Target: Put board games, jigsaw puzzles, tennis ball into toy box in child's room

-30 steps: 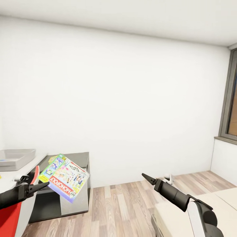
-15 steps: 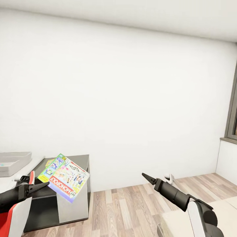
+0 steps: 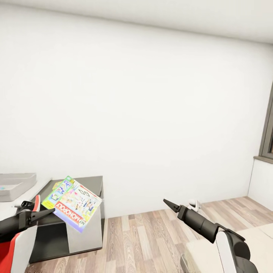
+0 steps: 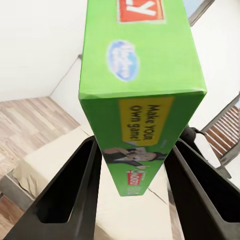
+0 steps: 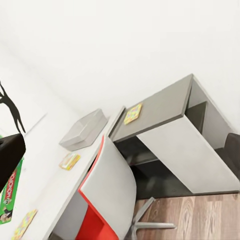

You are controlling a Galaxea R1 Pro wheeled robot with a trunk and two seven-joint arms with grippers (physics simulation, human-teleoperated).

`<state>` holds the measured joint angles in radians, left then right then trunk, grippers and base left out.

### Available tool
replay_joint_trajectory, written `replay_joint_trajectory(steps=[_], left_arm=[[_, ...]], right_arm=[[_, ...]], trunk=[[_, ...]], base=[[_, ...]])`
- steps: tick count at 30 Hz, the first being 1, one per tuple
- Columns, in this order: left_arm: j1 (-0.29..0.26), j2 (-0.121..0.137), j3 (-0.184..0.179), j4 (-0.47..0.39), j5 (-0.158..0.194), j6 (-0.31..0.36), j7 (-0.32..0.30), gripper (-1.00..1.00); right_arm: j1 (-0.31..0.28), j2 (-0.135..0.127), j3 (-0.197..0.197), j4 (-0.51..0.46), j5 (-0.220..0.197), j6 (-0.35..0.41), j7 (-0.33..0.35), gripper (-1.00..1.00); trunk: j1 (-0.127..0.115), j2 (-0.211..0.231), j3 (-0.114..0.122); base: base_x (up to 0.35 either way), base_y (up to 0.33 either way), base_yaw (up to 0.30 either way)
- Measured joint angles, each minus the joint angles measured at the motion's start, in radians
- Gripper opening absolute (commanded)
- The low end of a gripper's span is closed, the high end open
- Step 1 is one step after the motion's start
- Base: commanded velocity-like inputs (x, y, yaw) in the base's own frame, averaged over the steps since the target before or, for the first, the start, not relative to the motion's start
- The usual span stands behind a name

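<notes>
- The toy box (image 3: 15, 185) sits at the far left of the head view on the pale table (image 3: 7, 210): a shallow light grey bin with sloping walls and a thick rounded rim. A small blue-green patch shows inside it, too small to identify.
- The right wrist view shows the same toy box (image 5: 84, 129) near the dark cabinet's end of the long table (image 5: 50, 197), with flat colourful cards (image 5: 69, 161) lying apart on the smooth top; which toys they are cannot be told.
- A chair (image 3: 21, 242) with a white shell back and a red seat stands against the table's edge, just beside the left arm.
- The left gripper (image 3: 42, 214) is matte black with thin pointed fingers. It is clamped on the board game (image 3: 72, 203), a flat glossy box with a green border, a white printed cover and a red band. The box is held tilted in the air in front of the cabinet.
- In the left wrist view the two black fingers (image 4: 75, 190) press against both faces of the board game (image 4: 142, 100), whose green edge carries printed labels.
- The cabinet (image 3: 81, 223) is boxy, with a dark grey flat top and a plain white door. A small yellow-green card (image 3: 57, 185) lies on its top.
- The floor (image 3: 144, 239) is wood-grain planks in brown and grey tones.
- The right gripper (image 3: 171, 206) is held out over the floor, holding nothing, its dark pointed fingertips spread wide apart.
- The bed (image 3: 197, 252) shows as a beige mattress corner at lower right.
- A dark grey window frame (image 3: 267, 132) lines the right edge.
</notes>
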<state>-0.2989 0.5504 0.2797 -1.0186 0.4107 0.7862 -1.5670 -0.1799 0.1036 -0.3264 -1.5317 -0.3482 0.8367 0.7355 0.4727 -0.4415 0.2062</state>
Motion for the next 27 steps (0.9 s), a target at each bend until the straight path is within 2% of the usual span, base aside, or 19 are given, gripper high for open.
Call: replay_joint_trajectory(steps=[3,8,12,18,27], left_arm=[[-0.001,0.008,0.014,-0.001,-0.001,0.02,0.0,-1.0],[-0.001,0.066,0.029,-0.006,0.005,0.055,0.0,-1.0],[-0.002,0.109,0.043,-0.008,0.011,0.083,0.0,-1.0],[-0.001,0.129,0.056,-0.005,0.011,0.142,0.0,-1.0],[-0.004,0.132,0.058,-0.006,0.013,0.152,0.0,-1.0]], right_arm=[[0.002,0.0,0.0,-0.001,0.0,0.001,0.001,1.0],[0.0,-0.001,0.001,-0.003,0.0,0.002,0.001,1.0],[0.001,-0.023,0.006,-0.007,0.0,0.006,0.002,1.0],[0.003,-0.044,0.008,-0.03,-0.001,0.041,0.003,1.0],[0.004,-0.048,0.008,-0.034,-0.001,0.049,0.001,1.0]], trunk=[[-0.012,0.021,0.005],[-0.023,0.042,0.006],[-0.023,0.042,-0.001],[-0.023,0.042,-0.01],[-0.023,0.042,-0.025]], base=[[0.0,0.0,0.0],[0.0,0.0,0.0],[0.0,0.0,0.0],[0.0,0.0,0.023],[0.0,0.0,0.079]])
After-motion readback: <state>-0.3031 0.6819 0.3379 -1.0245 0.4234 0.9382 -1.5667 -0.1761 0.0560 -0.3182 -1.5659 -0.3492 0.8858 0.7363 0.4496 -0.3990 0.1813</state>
